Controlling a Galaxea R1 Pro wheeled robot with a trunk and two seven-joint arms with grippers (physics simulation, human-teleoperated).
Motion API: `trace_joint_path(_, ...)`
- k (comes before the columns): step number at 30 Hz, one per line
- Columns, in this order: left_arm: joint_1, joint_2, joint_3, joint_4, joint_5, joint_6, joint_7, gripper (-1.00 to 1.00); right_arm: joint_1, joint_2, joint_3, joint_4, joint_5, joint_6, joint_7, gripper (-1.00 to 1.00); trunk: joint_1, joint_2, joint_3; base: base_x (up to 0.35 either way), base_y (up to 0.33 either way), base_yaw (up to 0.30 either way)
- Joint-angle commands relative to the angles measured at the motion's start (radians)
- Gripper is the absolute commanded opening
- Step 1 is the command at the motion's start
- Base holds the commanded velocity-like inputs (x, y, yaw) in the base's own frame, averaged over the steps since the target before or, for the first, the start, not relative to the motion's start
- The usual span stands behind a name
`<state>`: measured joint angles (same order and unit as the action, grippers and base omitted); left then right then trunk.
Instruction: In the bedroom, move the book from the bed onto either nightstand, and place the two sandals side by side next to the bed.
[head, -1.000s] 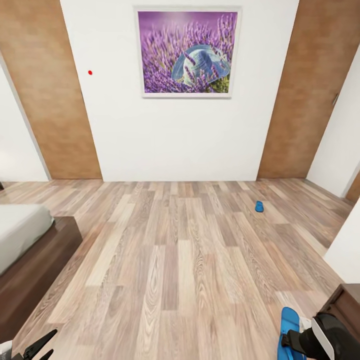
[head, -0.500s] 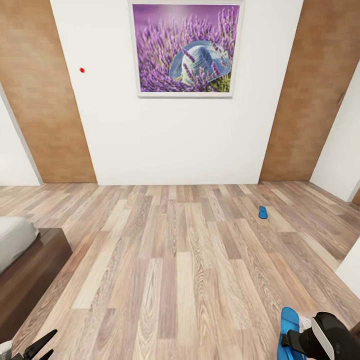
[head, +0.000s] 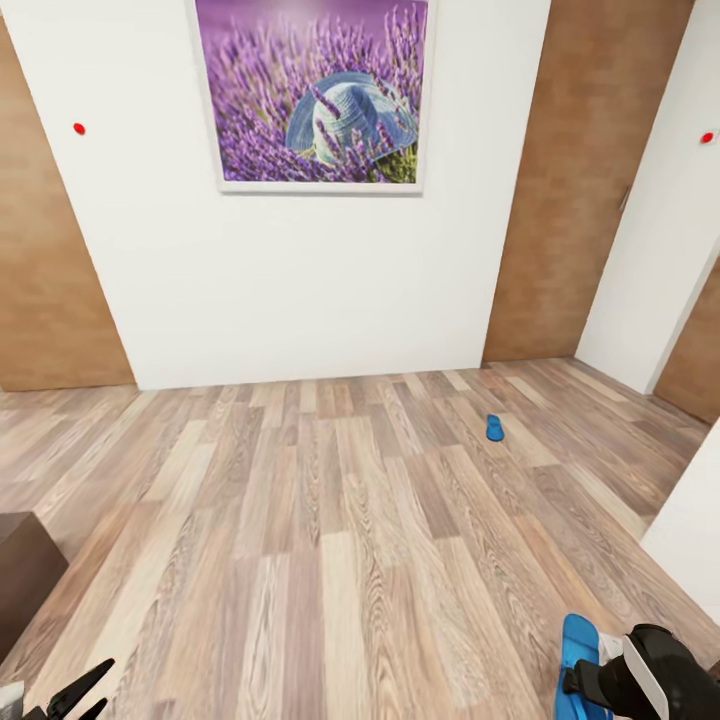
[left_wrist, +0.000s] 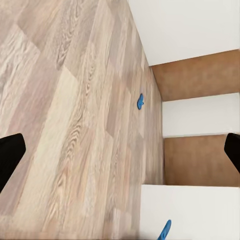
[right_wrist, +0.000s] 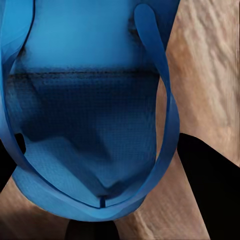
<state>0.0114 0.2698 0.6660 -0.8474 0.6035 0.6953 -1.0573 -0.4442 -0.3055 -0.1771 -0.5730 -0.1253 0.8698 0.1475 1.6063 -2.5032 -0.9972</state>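
Right gripper (head: 585, 680): holds a sandal (right_wrist: 95, 125); its strap is seen close in the wrist view.
Left gripper (head: 78, 698): spread wide.
Second sandal (head: 494, 428): on the floor (head: 350, 540), near the door (head: 570, 190).
Bed (head: 22, 575): corner well apart from that door.

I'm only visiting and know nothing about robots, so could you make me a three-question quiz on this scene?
1. True or false: the right gripper holds a bright blue flip-flop sandal.
2. Where does the second blue sandal lie? A) on the light wood-plank floor B) on a shelf C) on a chair
3. Fill in: the framed picture on the white wall shows ____ flowers.

Key: 1 true; 2 A; 3 purple.
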Motion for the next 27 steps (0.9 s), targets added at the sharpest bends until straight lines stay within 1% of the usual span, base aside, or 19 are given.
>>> trace_joint_path(1, 0.0, 0.0, 0.0, -0.001, 0.005, 0.007, 0.0, 1.0, -0.001, 0.0, -0.002, -0.001, -0.004, 0.005, 0.0, -1.0, 0.0, 0.0, -0.001, 0.335, 0.0, -0.28)
trace_joint_path(19, 0.001, 0.001, 0.0, -0.001, 0.005, 0.007, 0.0, 1.0, -0.001, 0.0, -0.002, -0.001, -0.004, 0.005, 0.0, -1.0, 0.0, 0.0, -0.001, 0.335, 0.0, -0.28)
trace_joint_path(23, 0.001, 0.001, 0.0, -0.001, 0.005, 0.007, 0.0, 1.0, -0.001, 0.0, -0.002, -0.001, -0.005, 0.005, 0.0, -1.0, 0.0, 0.0, -0.001, 0.335, 0.0, -0.19)
trace_joint_path(27, 0.001, 0.002, 0.0, -0.001, 0.005, 0.007, 0.0, 1.0, -0.001, 0.001, -0.002, -0.001, -0.005, 0.005, 0.001, -1.0, 0.0, 0.0, -0.001, 0.335, 0.0, -0.072)
